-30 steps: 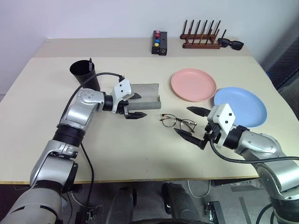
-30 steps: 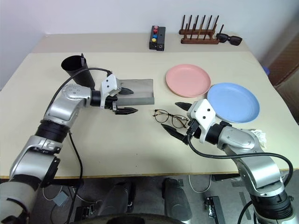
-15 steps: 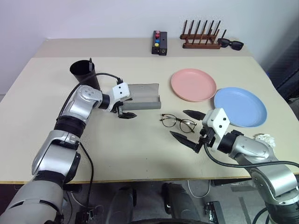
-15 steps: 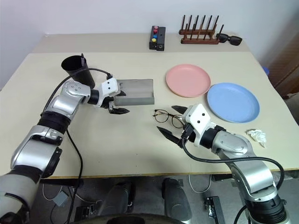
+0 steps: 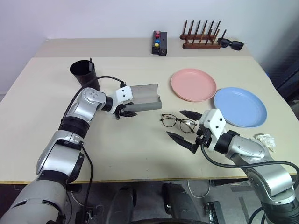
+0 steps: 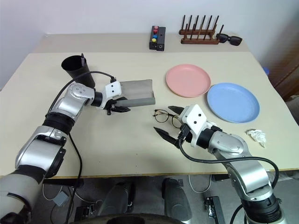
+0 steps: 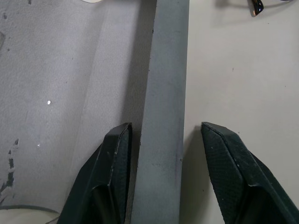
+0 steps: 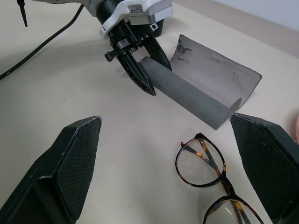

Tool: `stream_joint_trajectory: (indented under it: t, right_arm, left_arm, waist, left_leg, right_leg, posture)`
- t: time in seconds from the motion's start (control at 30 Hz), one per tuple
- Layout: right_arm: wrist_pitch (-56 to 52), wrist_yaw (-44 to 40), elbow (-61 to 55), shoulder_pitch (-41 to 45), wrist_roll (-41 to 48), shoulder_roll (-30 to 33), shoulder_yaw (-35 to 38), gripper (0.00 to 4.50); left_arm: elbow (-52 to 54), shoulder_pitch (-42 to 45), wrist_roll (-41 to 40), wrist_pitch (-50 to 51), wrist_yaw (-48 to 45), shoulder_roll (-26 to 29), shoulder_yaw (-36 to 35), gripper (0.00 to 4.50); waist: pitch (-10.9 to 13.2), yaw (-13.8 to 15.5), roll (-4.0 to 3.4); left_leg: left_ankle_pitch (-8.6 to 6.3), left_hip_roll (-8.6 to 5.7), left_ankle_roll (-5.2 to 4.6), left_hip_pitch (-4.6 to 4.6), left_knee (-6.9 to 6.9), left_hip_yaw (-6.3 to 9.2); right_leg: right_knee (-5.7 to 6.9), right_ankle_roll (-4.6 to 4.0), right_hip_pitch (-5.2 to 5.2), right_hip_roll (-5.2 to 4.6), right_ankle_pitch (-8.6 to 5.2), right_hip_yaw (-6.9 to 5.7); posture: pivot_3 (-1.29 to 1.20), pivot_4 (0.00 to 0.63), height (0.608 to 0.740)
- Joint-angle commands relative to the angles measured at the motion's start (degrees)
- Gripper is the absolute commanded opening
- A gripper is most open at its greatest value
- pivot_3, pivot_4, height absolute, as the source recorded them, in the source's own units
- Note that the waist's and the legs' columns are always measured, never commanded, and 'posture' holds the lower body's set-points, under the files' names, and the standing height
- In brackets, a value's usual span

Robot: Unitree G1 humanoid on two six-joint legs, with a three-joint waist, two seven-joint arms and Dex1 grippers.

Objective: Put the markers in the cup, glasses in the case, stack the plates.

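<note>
Beige matte tabletop (image 5: 140, 158) against a plain pale wall; no legible writing.
Left gripper (image 7: 163, 154) straddles the open grey hinged case's (image 5: 142, 95) front wall, not yet clamped; right gripper (image 5: 182, 126) spread wide beside the wire-framed glasses (image 5: 178, 122).

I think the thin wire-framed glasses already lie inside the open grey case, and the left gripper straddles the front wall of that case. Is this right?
Not quite. The thin wire-framed glasses lie on the beige table, beside the open grey rectangular case, not inside it; the left eye view shows this. The rest holds: the left gripper straddles the case's front wall.
</note>
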State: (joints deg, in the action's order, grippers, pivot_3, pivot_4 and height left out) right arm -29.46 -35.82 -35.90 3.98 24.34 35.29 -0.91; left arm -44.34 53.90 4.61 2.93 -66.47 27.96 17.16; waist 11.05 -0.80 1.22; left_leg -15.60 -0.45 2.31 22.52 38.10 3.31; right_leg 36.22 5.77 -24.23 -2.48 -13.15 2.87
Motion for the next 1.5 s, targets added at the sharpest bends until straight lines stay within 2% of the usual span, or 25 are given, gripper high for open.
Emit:
stream_joint_trajectory:
  t: [0.03,0.1,0.13,0.2,0.27,0.4,0.57,0.77,0.9,1.1,1.47,1.5]
  right_arm:
    - [0.92,-0.19,-1.30,0.91,0.13,-0.20,0.45,4.50]
    - [0.90,-0.18,-1.27,1.02,0.07,-0.26,0.29,4.50]
    - [0.88,-0.18,-1.28,1.09,0.03,-0.29,0.19,4.50]
    - [0.87,-0.23,-1.19,1.27,-0.03,-0.33,0.08,4.50]
    - [0.87,-0.32,-1.01,1.45,-0.11,-0.39,0.07,4.50]
    - [0.86,-0.32,-1.00,1.78,-0.31,-0.62,-0.31,4.50]
    - [0.89,-0.50,-0.88,2.14,-0.46,-0.68,-0.46,4.50]
    - [0.67,-0.61,-1.28,2.00,-0.34,-0.35,0.08,4.50]
    - [0.93,-0.82,-1.30,1.37,-0.46,-0.40,-0.15,4.50]
    - [1.13,-1.38,-0.49,2.27,-0.42,-0.91,-1.31,4.50]
    - [1.44,-2.57,1.08,4.11,-0.67,-1.21,-2.24,4.50]
    - [1.45,-2.61,1.05,4.04,-0.72,-1.21,-2.20,4.50]
  left_arm:
    - [1.52,0.05,-0.89,-0.56,-0.65,0.23,-1.57,2.23]
    - [2.39,-0.61,-1.71,-0.54,-2.06,0.42,-1.82,2.23]
    - [2.80,-0.87,-1.86,-0.40,-2.05,0.45,-2.03,1.70]
    - [3.67,-1.27,-2.04,0.00,-2.68,0.61,-2.23,1.05]
    - [4.37,-1.68,-2.17,-0.13,-3.52,0.83,-2.13,0.05]
    - [4.99,-2.33,-1.61,-0.28,-2.40,1.19,-2.17,0.05]
    - [10.84,-4.36,-3.77,0.75,-5.89,3.20,-2.90,0.05]
    - [35.69,-15.91,-12.45,15.24,-14.39,12.52,-5.67,0.05]
    - [44.26,-22.22,-14.06,21.16,-12.97,17.24,-7.20,0.05]
    - [54.08,-30.05,-16.78,25.85,-11.06,20.95,-8.55,0.05]
    - [52.80,-30.48,-16.82,23.22,-10.73,21.46,-6.82,0.05]
    - [52.32,-30.24,-16.67,22.69,-10.83,21.33,-6.62,0.34]
  waist:
    - [0.00,0.00,0.00]
    - [0.00,0.00,0.00]
    - [0.00,-0.03,0.00]
    - [0.00,-0.05,0.00]
    - [0.00,-0.01,0.00]
    - [0.00,-0.01,0.00]
    - [0.00,-0.13,0.00]
    - [0.01,-0.45,-0.02]
    - [0.01,0.00,-0.03]
    - [0.01,-0.01,-0.03]
    - [0.02,-0.07,-0.03]
    - [0.02,-0.06,-0.03]
  left_leg:
    - [0.00,0.00,0.00,0.00,0.00,0.00]
    - [0.00,0.00,0.00,0.00,0.00,0.00]
    - [0.00,0.00,0.00,0.00,0.00,0.00]
    - [0.00,0.00,0.00,0.00,0.00,0.00]
    - [0.00,0.00,0.00,-0.01,0.00,0.00]
    - [0.00,0.00,0.00,-0.01,0.00,0.01]
    - [0.00,0.00,0.00,-0.01,0.01,0.01]
    - [-0.01,0.14,-0.01,-0.01,-0.02,-0.01]
    - [-0.01,0.17,-0.01,-0.05,-0.01,-0.02]
    - [0.00,0.18,0.00,-0.04,0.03,-0.05]
    - [0.00,0.18,0.00,-0.05,0.03,-0.07]
    - [0.00,0.18,-0.01,-0.06,0.03,-0.07]
  right_leg:
    - [0.00,0.00,0.00,0.00,0.00,0.00]
    - [0.00,0.00,0.00,0.00,0.00,0.00]
    - [0.00,0.00,0.00,0.00,0.00,0.00]
    - [0.00,0.00,0.00,0.00,0.00,0.00]
    - [0.02,0.00,0.00,0.00,0.00,0.00]
    - [0.02,0.00,0.00,0.00,0.00,0.00]
    - [0.02,0.00,0.00,0.00,0.00,0.00]
    - [0.05,-0.02,-0.04,0.02,0.00,0.02]
    - [0.08,-0.07,-0.02,0.03,-0.03,0.02]
    - [0.02,-0.20,0.02,0.00,-0.12,0.02]
    - [0.02,-0.21,0.01,0.05,-0.12,0.02]
    - [0.02,-0.21,0.01,0.05,-0.12,0.02]
  posture:
    - [0.00,0.150,0.735]
    - [0.00,0.150,0.735]
    - [0.00,0.150,0.735]
    - [0.00,0.150,0.735]
    - [0.00,0.150,0.735]
    - [0.00,0.150,0.735]
    - [0.00,0.150,0.735]
    - [0.00,0.150,0.735]
    - [0.00,0.150,0.735]
    - [0.00,0.150,0.735]
    - [0.00,0.150,0.735]
    - [0.00,0.150,0.735]
